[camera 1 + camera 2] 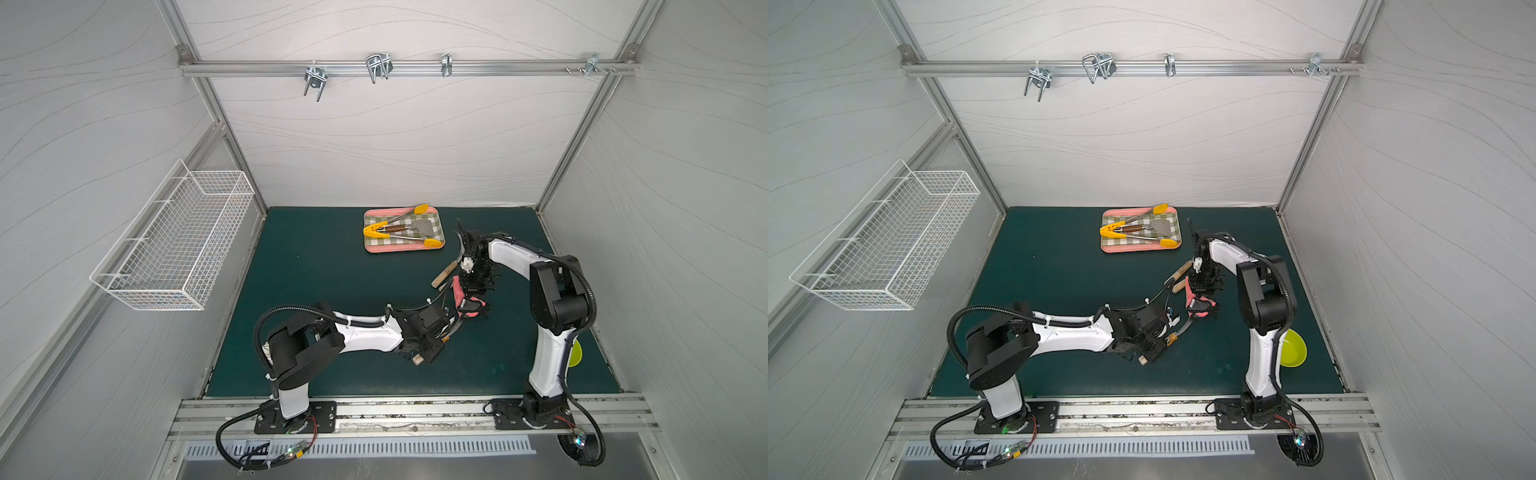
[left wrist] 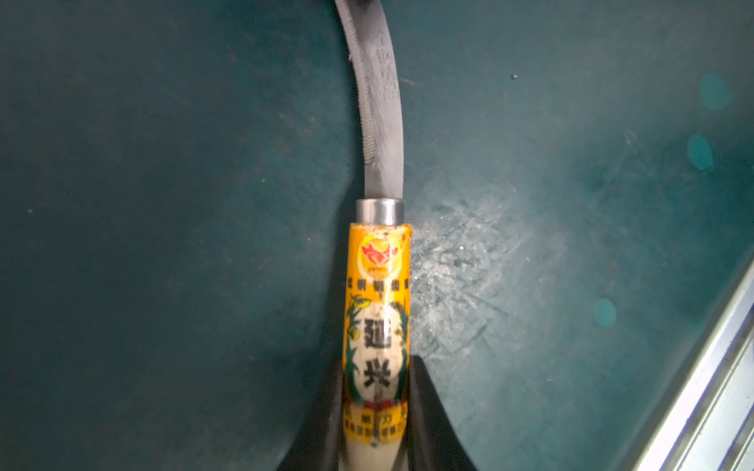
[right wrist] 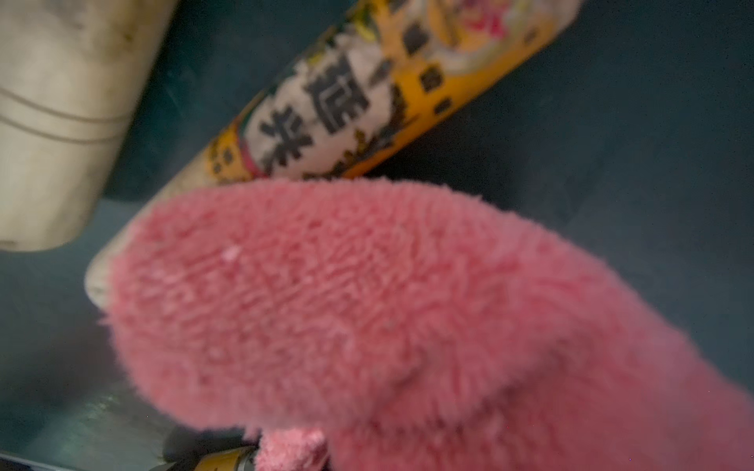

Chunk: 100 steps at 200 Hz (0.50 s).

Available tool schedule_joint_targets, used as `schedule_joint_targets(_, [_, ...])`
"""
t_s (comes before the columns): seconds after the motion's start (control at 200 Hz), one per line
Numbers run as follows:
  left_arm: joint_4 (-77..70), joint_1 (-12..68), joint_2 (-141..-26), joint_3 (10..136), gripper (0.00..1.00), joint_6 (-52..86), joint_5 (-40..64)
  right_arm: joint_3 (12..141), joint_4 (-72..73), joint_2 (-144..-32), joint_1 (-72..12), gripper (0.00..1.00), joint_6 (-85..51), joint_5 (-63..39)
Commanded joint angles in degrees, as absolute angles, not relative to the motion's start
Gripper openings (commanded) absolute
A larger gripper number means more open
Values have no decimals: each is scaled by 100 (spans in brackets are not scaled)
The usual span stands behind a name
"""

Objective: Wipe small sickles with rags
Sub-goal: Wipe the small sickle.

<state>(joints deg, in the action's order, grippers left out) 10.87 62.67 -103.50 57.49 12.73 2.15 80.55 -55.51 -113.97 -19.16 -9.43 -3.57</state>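
pink rag (image 3: 408,326) fills foreground | labelled sickle handle (image 3: 347,102) behind | plain handle (image 3: 53,122) beside

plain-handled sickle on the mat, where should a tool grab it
Take the plain-handled sickle by its pale wooden handle, probably from above near the butt end. That end lies flat on the mat and sticks out clear, while the blade curves close beside the right arm.
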Motion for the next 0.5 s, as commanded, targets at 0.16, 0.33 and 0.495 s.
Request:
schedule_joint_targets(0.16, [963, 6302, -10641, 5768, 0, 1377, 97, 7234, -5655, -11386, -2316, 4, -913, -35])
schedule_joint_targets(0.33, [941, 6302, -10677, 5810, 0, 1389, 46, 6505, -5499, -10942, -2721, 5, -1231, -294])
schedule_joint_targets(0.495, [901, 6311, -10614, 5775, 0, 1419, -16, 5749, -5217, -10460, -3007, 5, -1623, -603])
